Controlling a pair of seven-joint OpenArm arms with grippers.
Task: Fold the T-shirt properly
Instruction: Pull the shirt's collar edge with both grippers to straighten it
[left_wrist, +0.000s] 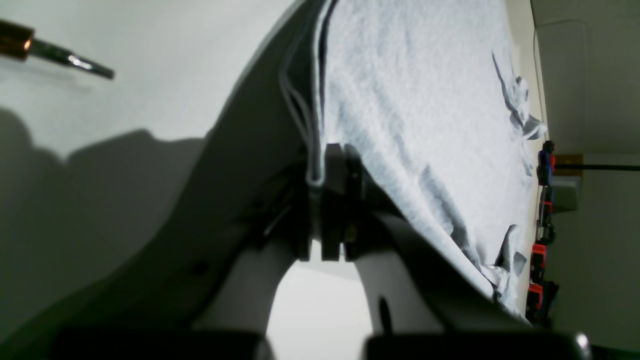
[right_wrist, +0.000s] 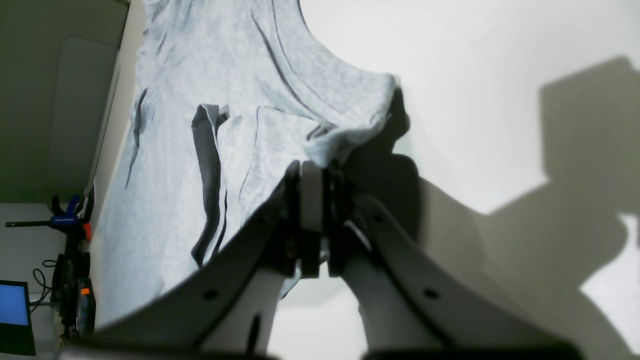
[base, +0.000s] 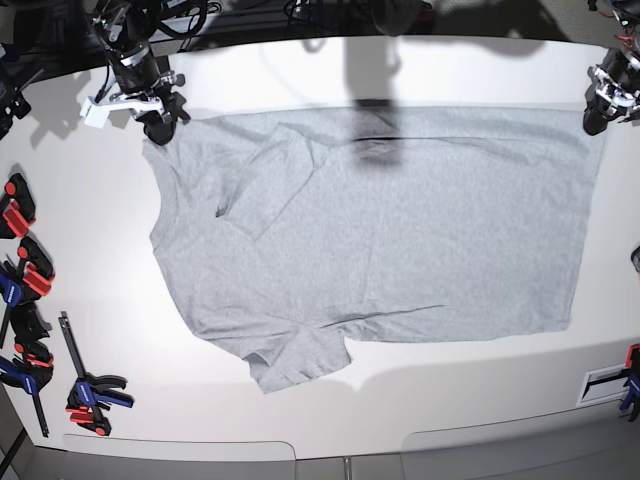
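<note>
The light grey T-shirt (base: 380, 240) lies spread on the white table (base: 420, 400), plain side up, with its collar end toward the left of the base view and one sleeve (base: 300, 360) toward the front. At the far left corner, my right gripper (base: 160, 128) is shut on the shirt's shoulder fabric. The right wrist view shows that cloth (right_wrist: 340, 135) bunched between the jaws of the right gripper (right_wrist: 317, 167). At the far right corner, my left gripper (base: 592, 122) is shut on the hem corner. In the left wrist view the hem edge (left_wrist: 314, 170) is pinched in the left gripper (left_wrist: 332, 155).
Red and blue bar clamps (base: 25, 270) line the table's left edge, and another clamp (base: 85, 392) lies near the front left. More clamps (base: 630, 380) sit at the right edge. A metal tool tip (left_wrist: 70, 59) pokes in at the upper left of the left wrist view.
</note>
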